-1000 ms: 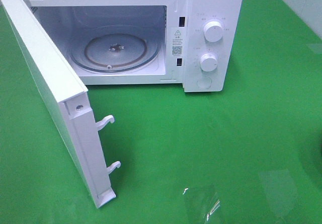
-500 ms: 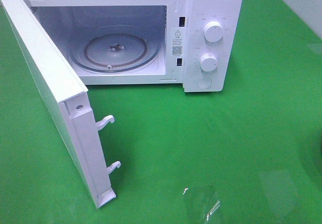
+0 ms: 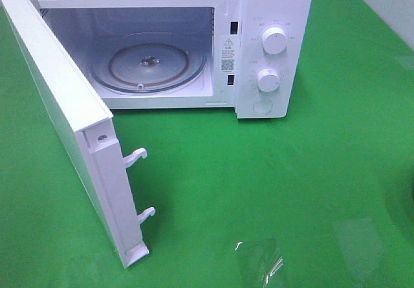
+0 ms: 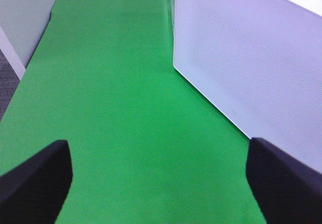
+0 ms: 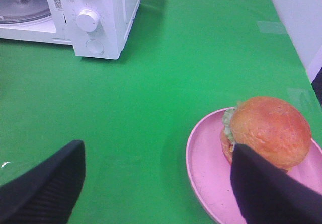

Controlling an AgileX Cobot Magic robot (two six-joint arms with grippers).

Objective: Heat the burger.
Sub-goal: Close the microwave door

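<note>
The burger (image 5: 266,128), with a golden-brown bun and green lettuce, sits on a pink plate (image 5: 206,173) in the right wrist view; it is out of the exterior view. My right gripper (image 5: 156,194) is open, its fingers well higher than the burger. The white microwave (image 3: 272,16) stands at the back with its door (image 3: 65,107) swung wide open and its glass turntable (image 3: 149,65) bare. My left gripper (image 4: 156,183) is open over green cloth beside the door's outer face (image 4: 251,68).
Green cloth (image 3: 259,184) covers the table. The open door juts toward the front left, with two latch hooks (image 3: 139,155) on its edge. Two knobs (image 3: 275,42) sit on the microwave's right panel. A clear tape patch (image 3: 259,262) lies near the front edge.
</note>
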